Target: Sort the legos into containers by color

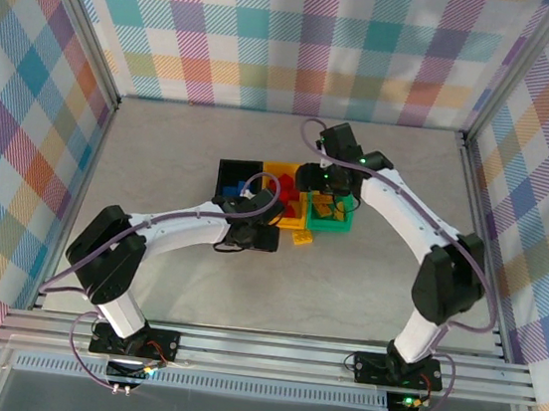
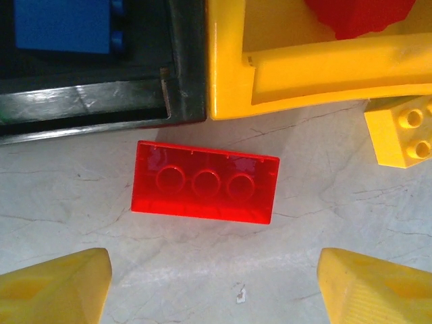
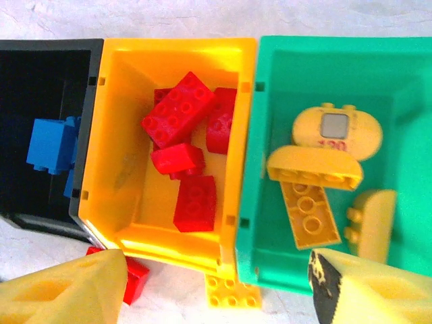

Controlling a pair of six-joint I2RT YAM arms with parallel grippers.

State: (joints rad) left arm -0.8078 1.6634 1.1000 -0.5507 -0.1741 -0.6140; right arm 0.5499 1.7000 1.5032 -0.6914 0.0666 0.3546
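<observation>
Three containers are set in a row about the middle of the surface, a little nearer its far edge. The black container is placed toward the left edge, the yellow container in the middle and the green container toward the right edge, with their walls close together. A blue lego is seen inside the black container. Several red legos are heaped in the yellow one, and yellow pieces, some flat and some rounded, are laid in the green one. Two more bricks are found on the surface just beside the near walls of the containers. A red lego, with three round marks along its top face, is placed flat where the black and yellow containers meet. A yellow lego is placed toward the right of it, where the yellow and green containers meet. The left claw is held above the red lego with its fingers spread wide, one to each side of the brick and apart from it, and nothing is gripped. The right claw is held over the yellow and green containers, likewise spread wide, with nothing between its fingers.
</observation>
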